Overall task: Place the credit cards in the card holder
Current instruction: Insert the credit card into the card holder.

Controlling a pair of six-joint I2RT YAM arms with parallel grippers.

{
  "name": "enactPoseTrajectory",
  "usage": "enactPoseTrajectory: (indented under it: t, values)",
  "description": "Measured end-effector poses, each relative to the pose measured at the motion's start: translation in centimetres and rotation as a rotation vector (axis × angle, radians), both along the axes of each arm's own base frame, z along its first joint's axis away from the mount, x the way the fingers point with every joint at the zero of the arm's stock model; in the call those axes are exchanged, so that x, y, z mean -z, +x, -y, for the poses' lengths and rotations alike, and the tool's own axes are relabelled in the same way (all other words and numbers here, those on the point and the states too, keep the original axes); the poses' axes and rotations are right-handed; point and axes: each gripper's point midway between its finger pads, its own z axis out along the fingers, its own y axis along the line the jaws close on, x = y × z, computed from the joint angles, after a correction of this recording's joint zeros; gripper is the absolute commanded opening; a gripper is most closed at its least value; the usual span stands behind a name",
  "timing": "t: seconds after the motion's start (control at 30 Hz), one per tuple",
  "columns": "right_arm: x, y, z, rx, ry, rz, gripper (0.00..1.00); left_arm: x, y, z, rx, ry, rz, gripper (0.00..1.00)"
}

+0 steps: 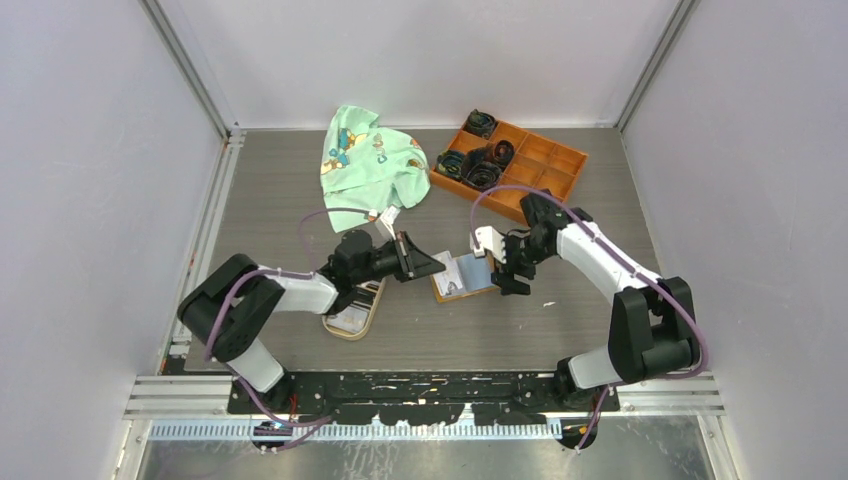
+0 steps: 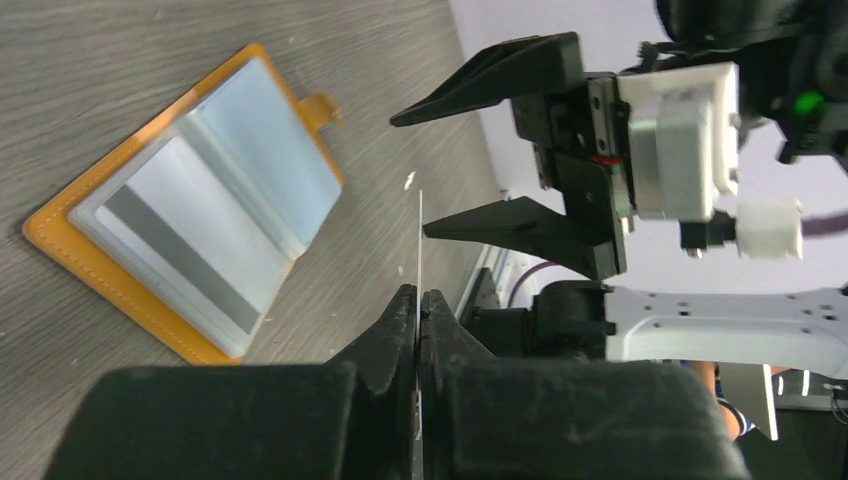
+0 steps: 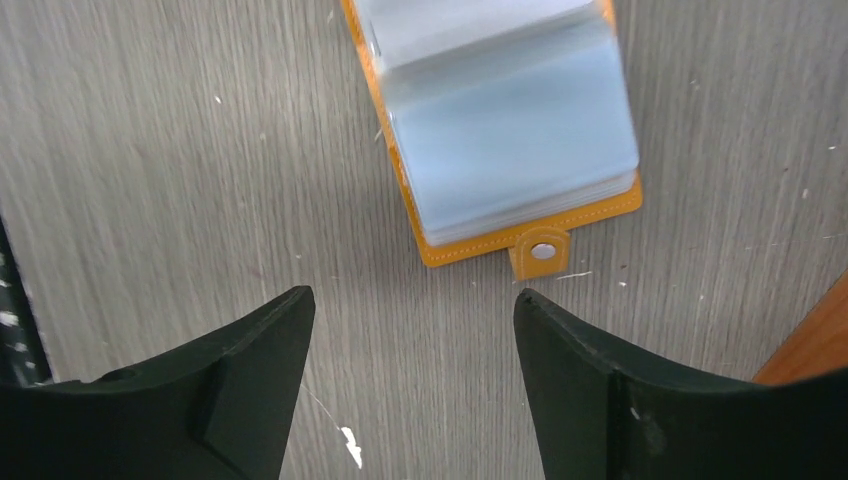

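The card holder [image 1: 462, 275], an orange wallet with pale grey-blue slots, lies open on the table between my two grippers. My left gripper [image 2: 419, 295] is shut on a thin white credit card [image 2: 420, 230], seen edge-on and sticking out past the fingertips just left of the holder [image 2: 190, 250]. In the top view the left gripper [image 1: 438, 267] points right at the holder. My right gripper [image 3: 410, 297] is open with nothing between its fingers, just off the holder's snap tab [image 3: 543, 251] and above the table. More credit cards [image 1: 352, 318] lie in a tan dish.
The tan oval dish [image 1: 345, 333] sits under the left forearm. A green printed cloth [image 1: 370, 165] lies at the back. An orange compartmented tray [image 1: 545, 160] holding dark coiled items stands at the back right, its corner [image 3: 815, 345] close to the right gripper.
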Motion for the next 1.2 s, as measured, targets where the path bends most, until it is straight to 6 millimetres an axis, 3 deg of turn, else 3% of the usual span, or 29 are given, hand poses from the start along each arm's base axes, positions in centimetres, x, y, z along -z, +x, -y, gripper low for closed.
enactPoseTrajectory:
  t: [0.2,0.5,0.87,1.2]
  values:
    - [2.2,-0.2,1.0,-0.073,-0.058,0.052,0.82,4.0,0.7,0.9,-0.01,0.083,-0.056,0.0]
    - [3.4,0.8,-0.1,-0.136,-0.083,0.097,0.8,8.1,2.2,1.4,-0.057,0.144,-0.115,0.0]
    - [5.0,0.9,0.1,-0.113,-0.124,0.051,0.63,8.8,3.5,2.5,-0.081,0.118,-0.141,0.0]
    - [5.7,0.8,-0.1,-0.104,-0.154,0.019,0.59,9.5,3.8,2.8,-0.096,0.102,-0.177,0.0]
